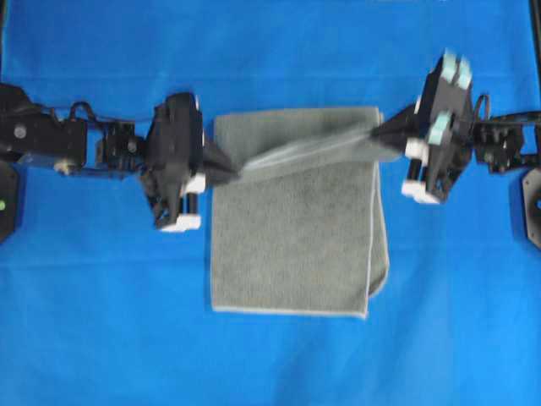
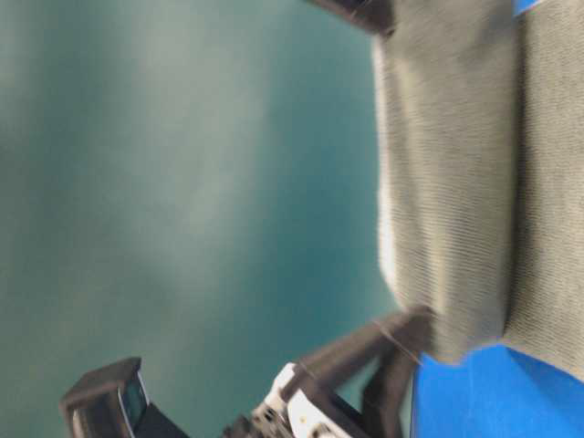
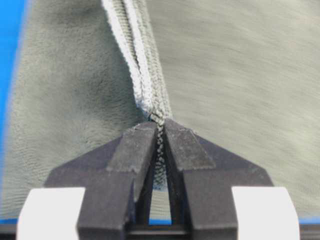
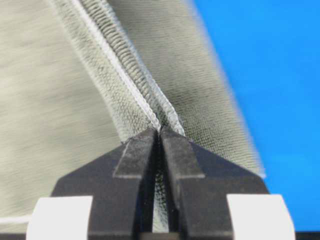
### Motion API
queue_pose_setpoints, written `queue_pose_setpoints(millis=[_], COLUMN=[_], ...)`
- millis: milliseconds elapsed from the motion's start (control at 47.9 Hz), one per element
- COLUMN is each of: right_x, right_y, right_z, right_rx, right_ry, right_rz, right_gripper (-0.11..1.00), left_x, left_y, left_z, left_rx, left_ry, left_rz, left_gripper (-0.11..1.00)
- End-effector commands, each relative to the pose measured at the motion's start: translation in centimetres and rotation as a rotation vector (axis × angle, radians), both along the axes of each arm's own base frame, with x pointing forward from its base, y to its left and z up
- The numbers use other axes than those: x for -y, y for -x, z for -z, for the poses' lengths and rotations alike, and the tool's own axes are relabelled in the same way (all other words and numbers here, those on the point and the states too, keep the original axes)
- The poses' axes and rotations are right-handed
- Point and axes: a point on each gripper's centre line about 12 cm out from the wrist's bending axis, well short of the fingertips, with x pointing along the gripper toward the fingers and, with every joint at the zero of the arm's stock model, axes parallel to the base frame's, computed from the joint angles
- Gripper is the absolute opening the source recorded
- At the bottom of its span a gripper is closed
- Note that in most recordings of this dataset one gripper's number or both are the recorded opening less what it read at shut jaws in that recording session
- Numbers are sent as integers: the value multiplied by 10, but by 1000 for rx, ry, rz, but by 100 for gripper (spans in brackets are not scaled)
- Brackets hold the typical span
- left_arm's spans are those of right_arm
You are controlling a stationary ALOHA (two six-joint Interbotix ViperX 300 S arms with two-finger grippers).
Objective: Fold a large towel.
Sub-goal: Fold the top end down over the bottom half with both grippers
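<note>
Overhead view: towel (image 1: pixel 296 245) stretched between two end effectors.
Left end effector (image 1: pixel 239 175) and right end effector (image 1: pixel 374 134) each clamp its hem (image 3: pixel 145 75).

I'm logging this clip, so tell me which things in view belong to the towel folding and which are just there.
Part of the job:
- towel
- left tool, shut on the towel's hem
- right tool, shut on the hem

Just there:
- blue sheet under everything
</note>
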Motion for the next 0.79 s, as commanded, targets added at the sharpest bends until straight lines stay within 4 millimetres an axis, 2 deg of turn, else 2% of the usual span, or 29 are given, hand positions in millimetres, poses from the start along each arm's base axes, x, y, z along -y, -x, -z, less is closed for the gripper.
queue_pose_setpoints(millis=[0, 146, 375, 501, 626, 772], right_x=[-25, -62, -103, -116, -121, -124], right_y=[-1, -8, -27, -34, -36, -36], right_z=[10, 30, 44, 43, 43, 43], right_rx=[-58, -144, -206, -203, -205, -197], right_ry=[-53, -136, -189, -196, -208, -234], right_rz=[-17, -60, -119, -146, -146, -144], right_gripper=[3, 3, 3, 3, 3, 3], left_x=[25, 58, 88, 102, 113, 115], left_y=[6, 9, 6, 2, -1, -3], left_z=[9, 33, 47, 46, 45, 44], left_rx=[-40, -109, -144, -140, -136, -131], left_ry=[2, -1, 36, 49, 50, 56], left_rz=[71, 161, 196, 215, 240, 239], left_gripper=[3, 3, 3, 3, 3, 3])
